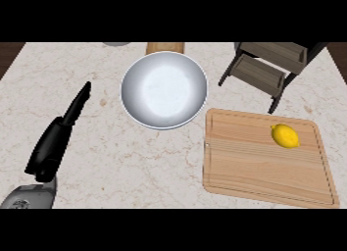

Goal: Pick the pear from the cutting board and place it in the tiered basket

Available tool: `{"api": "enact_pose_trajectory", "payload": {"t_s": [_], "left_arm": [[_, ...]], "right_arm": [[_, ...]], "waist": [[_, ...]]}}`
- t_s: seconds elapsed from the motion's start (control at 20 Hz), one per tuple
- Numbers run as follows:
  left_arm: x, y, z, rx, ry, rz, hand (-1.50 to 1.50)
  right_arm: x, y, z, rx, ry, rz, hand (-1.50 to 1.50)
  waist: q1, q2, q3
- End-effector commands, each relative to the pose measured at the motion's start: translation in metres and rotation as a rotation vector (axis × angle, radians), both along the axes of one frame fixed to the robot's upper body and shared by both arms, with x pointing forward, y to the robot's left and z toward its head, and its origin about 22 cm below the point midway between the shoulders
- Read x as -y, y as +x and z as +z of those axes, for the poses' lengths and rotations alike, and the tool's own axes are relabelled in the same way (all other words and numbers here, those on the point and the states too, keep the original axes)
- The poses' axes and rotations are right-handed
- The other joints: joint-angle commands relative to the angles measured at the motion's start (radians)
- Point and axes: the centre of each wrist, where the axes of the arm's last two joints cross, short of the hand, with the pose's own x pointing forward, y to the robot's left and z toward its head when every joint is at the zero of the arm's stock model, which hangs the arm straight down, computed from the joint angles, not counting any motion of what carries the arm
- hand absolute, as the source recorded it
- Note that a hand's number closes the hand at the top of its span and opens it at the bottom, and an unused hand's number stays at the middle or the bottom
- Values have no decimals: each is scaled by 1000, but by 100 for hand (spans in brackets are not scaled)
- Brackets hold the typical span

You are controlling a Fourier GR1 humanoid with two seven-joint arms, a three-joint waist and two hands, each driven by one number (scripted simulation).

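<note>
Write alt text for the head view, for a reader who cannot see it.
A yellow fruit lies near the far right corner of a wooden cutting board, in front of a dark tiered basket. A white plate sits left of the board; the left hand, open, shows at the left, holding nothing.

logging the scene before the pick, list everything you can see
counter: one, pale marble, under everything
plate: one, white, centre back
board: one, light wood, front right
fruit: one, yellow, on the board's far right part
basket: one, dark, tiered, back right, beyond the board
wooden thing: one, tan, back edge, partly hidden by the plate
grey thing: one, back edge, cut off, cannot tell what
left forearm: one, grey, lower left corner
left hand: one, black, left side, fingers straight, holding nothing
right hand: not in view
</note>
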Motion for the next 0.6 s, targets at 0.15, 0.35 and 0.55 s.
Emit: {"api": "enact_pose_trajectory", "payload": {"t_s": [0.15, 0.35, 0.55], "left_arm": [[-9, 6, 1, 11, 7, 11, 0], [1, -3, 2, 2, 17, -1, 0], [0, 11, 7, 18, -9, -7, 0]], "right_arm": [[-64, 50, 12, -71, 73, 32, 150], [-93, 81, -1, -87, 96, 42, 150], [-93, 110, -30, -116, 94, 43, 150]], "waist": [[-5, 2, 1], [7, 4, 1], [12, 14, 2]]}}
